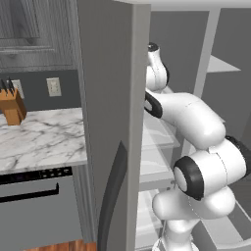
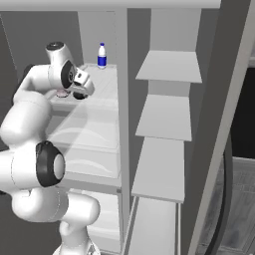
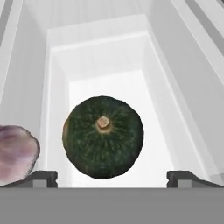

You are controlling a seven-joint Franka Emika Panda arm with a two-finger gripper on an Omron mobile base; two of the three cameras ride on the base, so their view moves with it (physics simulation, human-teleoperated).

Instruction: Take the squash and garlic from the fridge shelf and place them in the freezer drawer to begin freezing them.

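Observation:
A round dark green squash (image 3: 103, 136) with a tan stem stub sits on the white fridge shelf (image 3: 153, 113), centred just beyond my gripper (image 3: 113, 177). The gripper is open, with its fingertips (image 3: 41, 177) spread wider than the squash and nothing between them. A pale purplish garlic bulb (image 3: 15, 153) lies just left of the squash, by the left fingertip. From the right base view, my gripper (image 2: 75, 93) reaches onto an upper shelf, with the garlic (image 2: 62, 93) peeking out beside it. The freezer drawer is in view, pulled open.
A blue-labelled bottle (image 2: 101, 56) stands at the back of the same shelf. The open fridge door (image 1: 112, 122) stands close on the arm's left, and the other door's shelves (image 2: 167, 117) are on its right. A knife block (image 1: 11, 105) sits on the marble counter (image 1: 44, 142).

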